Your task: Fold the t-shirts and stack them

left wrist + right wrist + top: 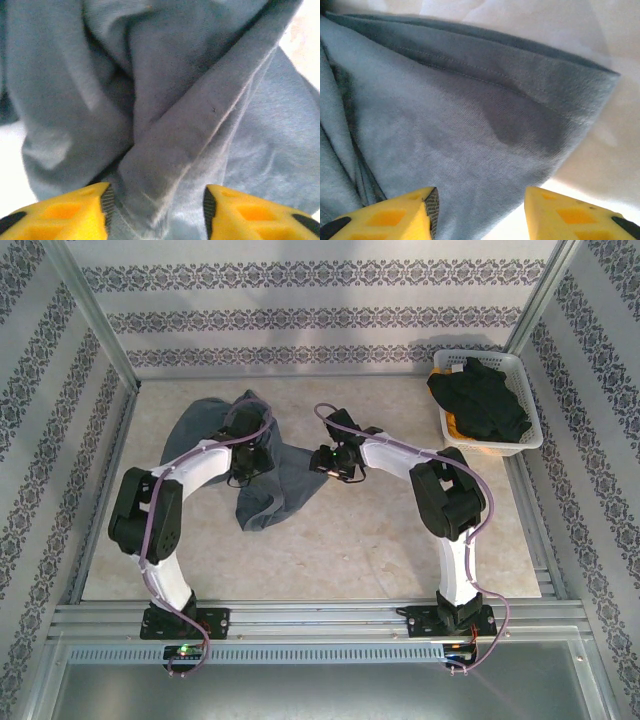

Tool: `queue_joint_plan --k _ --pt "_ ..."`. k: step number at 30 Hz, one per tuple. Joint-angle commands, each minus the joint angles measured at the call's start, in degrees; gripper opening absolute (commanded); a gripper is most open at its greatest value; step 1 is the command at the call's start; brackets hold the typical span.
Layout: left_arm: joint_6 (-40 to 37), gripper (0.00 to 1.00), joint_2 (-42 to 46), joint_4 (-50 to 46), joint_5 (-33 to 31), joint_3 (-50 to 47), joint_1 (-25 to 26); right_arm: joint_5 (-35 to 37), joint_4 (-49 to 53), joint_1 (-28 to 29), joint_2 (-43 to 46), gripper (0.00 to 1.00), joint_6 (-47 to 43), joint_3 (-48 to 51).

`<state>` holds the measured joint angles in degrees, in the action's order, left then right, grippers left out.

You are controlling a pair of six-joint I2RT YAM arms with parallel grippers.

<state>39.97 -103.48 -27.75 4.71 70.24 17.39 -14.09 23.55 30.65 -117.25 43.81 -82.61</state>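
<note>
1. Toward the far edge of the beige worktop (400, 540), left of its middle, lies the slate blue-grey cloth t-shirt (290, 485). It is crumpled and unfolded, with one lobe trailing toward the near edge.
2. At the far right corner stands a white plastic lattice basket (520, 365). A black t-shirt (480, 400) is heaped in it and spills over the rim. A strip of orange-yellow t-shirt (455, 425) shows beneath the black one, at the basket's left side.
3. The left gripper (243, 472) is down over the middle of the blue-grey shirt, its arm bent across the cloth.
4. Left wrist view: the left claw (156, 197) has its yellow fingers (75, 210) set apart. A raised ridge of the blue-grey shirt (175, 100) runs between them, with deep creases beyond. I cannot tell whether the pads press the fold or only straddle it.
5. The right gripper (325, 462) reaches in from the right, at the shirt's right-hand margin, near the left gripper.
6. Right wrist view: the right claw (479, 197) is about half open and grips nothing. It hangs above a flat, stitched corner of the shirt (470, 115). Pale worktop shows past the hem on the right.
</note>
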Motion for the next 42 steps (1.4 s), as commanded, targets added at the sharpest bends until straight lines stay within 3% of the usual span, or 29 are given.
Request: queue_joint_plan --k 1,3,7,13,22,27,32,34,36,39,42 --pt "-3.7 0.46 -2.3 -1.7 0.3 1.4 -0.1 0.0 1.1 -0.4 -0.4 0.5 1.7 -0.6" --pt "-4.6 0.35 -3.0 -2.4 0.0 1.7 -0.1 0.6 1.5 -0.8 -1.1 0.51 1.6 -1.2" --pt "-6.4 0.0 -2.8 -3.7 -3.0 2.8 -0.1 2.4 3.8 -1.3 -3.3 0.51 0.7 -3.8" --pt "-2.7 0.0 9.0 -7.0 -11.8 -0.3 -1.2 5.5 4.2 -1.5 -2.9 0.5 -1.3 -5.2" --pt "8.0 0.0 33.8 -6.4 -14.2 -12.4 -2.9 5.0 4.2 2.1 -6.8 0.57 -12.3 -15.0" --pt "10.2 0.0 38.3 -8.7 -15.6 -13.8 -3.8 6.2 10.6 6.3 -15.4 0.62 -19.8 -25.6" --pt "10.6 0.0 40.2 -10.7 -16.6 -13.9 -4.0 14.8 17.1 9.8 -20.8 0.64 -24.4 -30.9" --pt "10.8 0.0 41.1 -11.0 -16.8 -14.2 -4.1 16.7 20.3 10.1 -23.2 0.58 -24.1 -33.0" --pt "11.0 0.0 41.7 -11.3 -16.8 -14.6 -4.1 17.5 22.2 10.1 -24.5 0.44 -23.4 -33.6" --pt "10.6 0.0 41.7 -10.2 -15.8 -14.8 -4.5 17.9 23.0 9.1 -23.8 0.03 -21.2 -31.8" --pt "10.5 0.0 39.9 -6.3 -12.1 -14.6 -6.2 17.8 19.5 5.6 -18.3 0.0 -17.5 -25.0"
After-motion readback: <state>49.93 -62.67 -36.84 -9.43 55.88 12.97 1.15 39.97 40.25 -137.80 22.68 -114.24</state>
